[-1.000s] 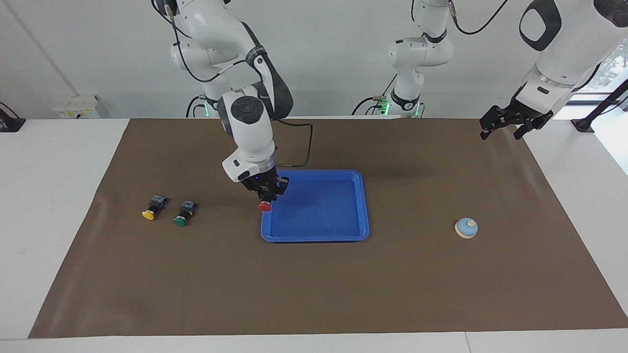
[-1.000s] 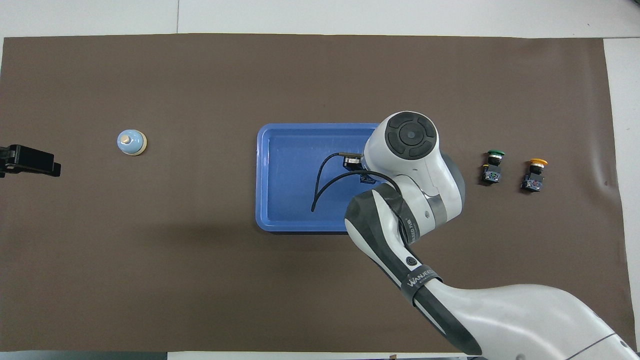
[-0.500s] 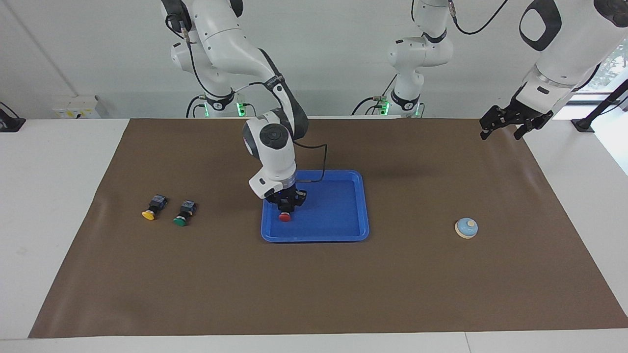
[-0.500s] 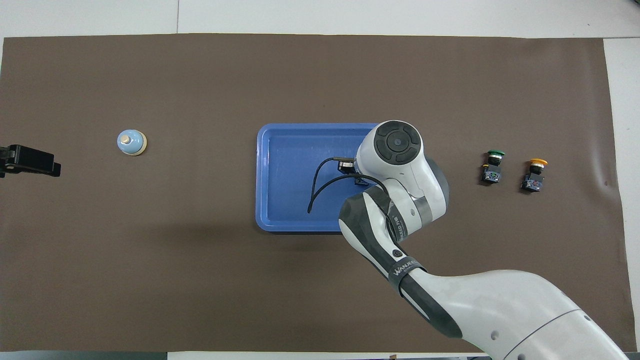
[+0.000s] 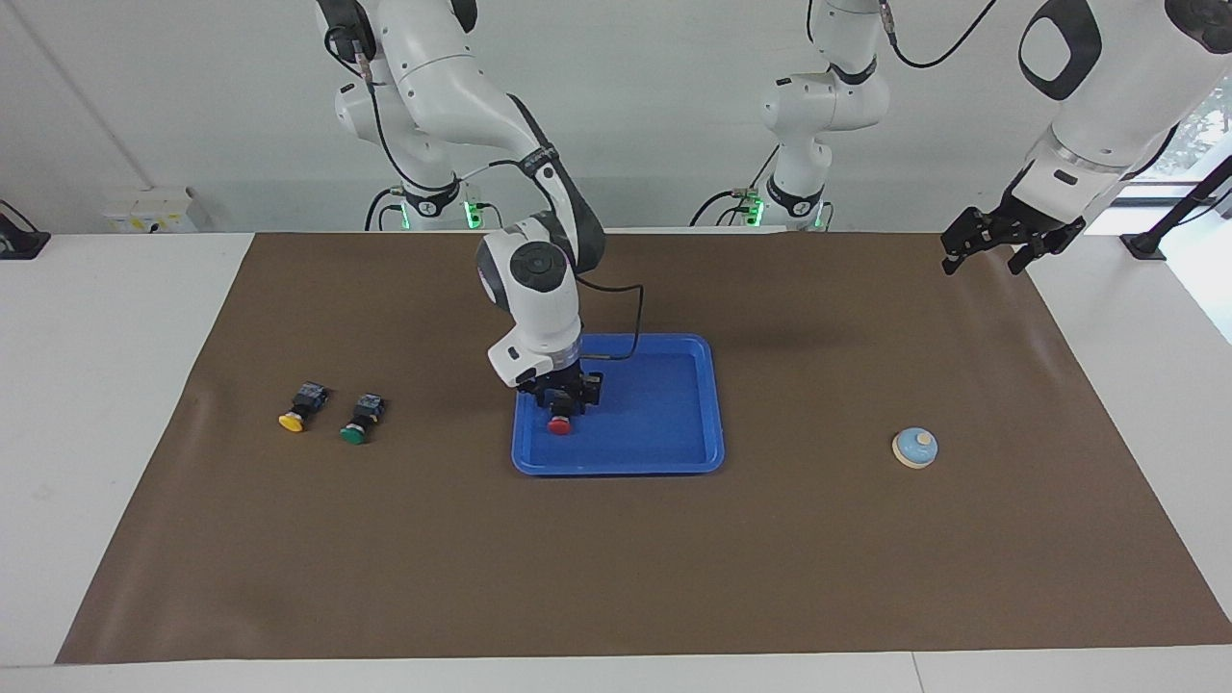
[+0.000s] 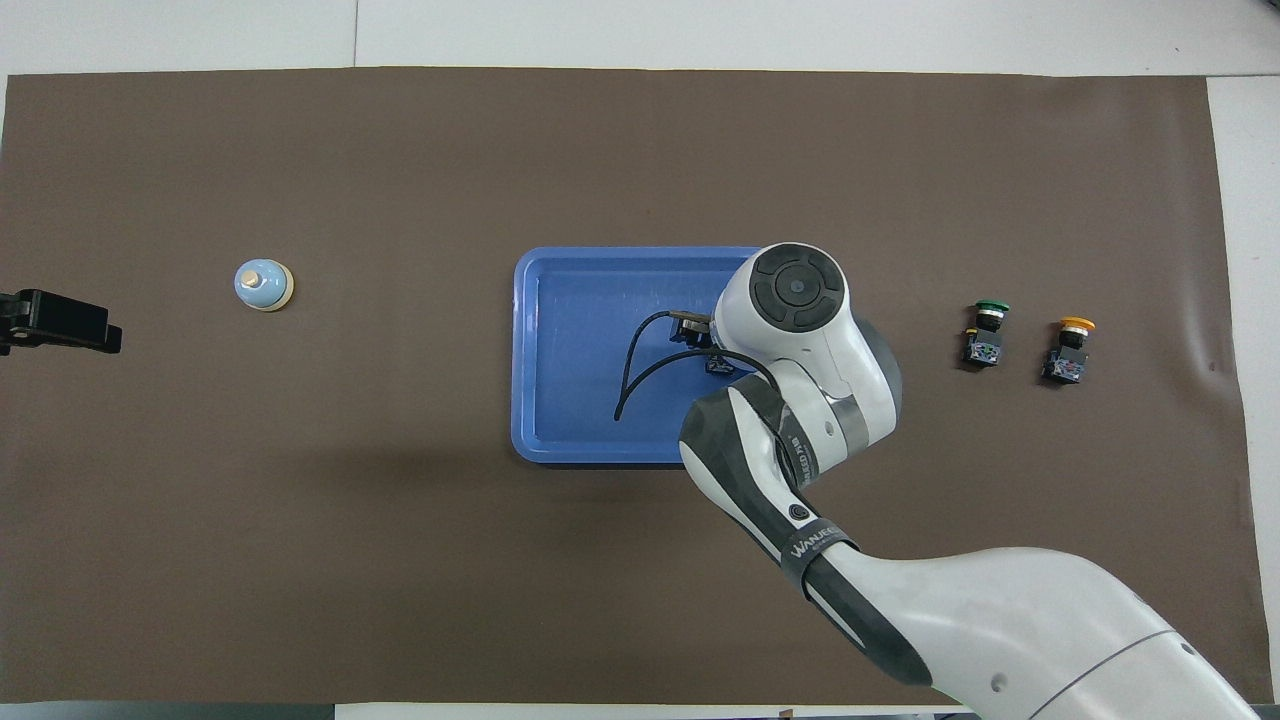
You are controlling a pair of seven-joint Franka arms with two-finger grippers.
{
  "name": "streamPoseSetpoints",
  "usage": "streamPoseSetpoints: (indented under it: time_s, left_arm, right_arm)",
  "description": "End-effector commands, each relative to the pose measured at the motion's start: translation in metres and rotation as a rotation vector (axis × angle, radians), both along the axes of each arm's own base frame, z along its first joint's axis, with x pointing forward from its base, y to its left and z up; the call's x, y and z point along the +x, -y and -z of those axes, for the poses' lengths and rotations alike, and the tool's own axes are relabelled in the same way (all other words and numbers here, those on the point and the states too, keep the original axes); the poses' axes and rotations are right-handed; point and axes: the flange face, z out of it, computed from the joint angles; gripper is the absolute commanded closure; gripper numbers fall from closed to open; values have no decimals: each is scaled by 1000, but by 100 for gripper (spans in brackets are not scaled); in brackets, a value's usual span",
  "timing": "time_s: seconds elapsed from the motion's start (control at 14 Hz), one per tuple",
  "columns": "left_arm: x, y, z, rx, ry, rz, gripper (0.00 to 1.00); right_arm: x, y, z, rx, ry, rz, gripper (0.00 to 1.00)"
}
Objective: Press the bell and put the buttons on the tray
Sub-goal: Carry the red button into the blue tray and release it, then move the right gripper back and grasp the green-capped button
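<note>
The blue tray point(image 5: 674, 452) point(image 6: 580, 300) lies mid-mat. The red button point(image 5: 558, 425) rests on the tray floor, at the tray's end toward the right arm. My right gripper point(image 5: 561, 402) is low in the tray, straddling the button's black body; the wrist partly hides both in the overhead view. The green button point(image 5: 358, 422) point(image 6: 986, 334) and the yellow button point(image 5: 299, 409) point(image 6: 1069, 350) lie side by side on the mat toward the right arm's end. The light-blue bell point(image 5: 914, 448) point(image 6: 264, 285) stands toward the left arm's end. My left gripper point(image 5: 980, 260) point(image 6: 60, 322) waits open, high over the mat's edge.
A brown mat point(image 5: 616, 577) covers the table, with white tabletop around it. The right arm's cable point(image 6: 640, 370) loops over the tray. The right arm's forearm point(image 6: 900, 600) crosses the mat between the tray and the robots.
The right gripper carried the red button down into the tray, where the button now sits on the floor. The left arm has not moved.
</note>
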Motion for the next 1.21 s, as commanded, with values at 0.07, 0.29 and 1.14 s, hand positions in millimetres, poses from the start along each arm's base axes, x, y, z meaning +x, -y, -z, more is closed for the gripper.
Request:
streamPoseSetpoints:
  time_s: [0.07, 0.29, 1.14]
  left_arm:
    - [-3, -2, -5, 3, -2, 10, 0]
    - [-3, -2, -5, 3, -4, 10, 0]
    - [-3, -2, -4, 3, -4, 10, 0]
  right_arm:
    - [-3, 33, -62, 9, -5, 59, 0]
    - [-1, 79, -97, -4, -26, 79, 0]
    - [-8, 300, -69, -47, -56, 6, 0]
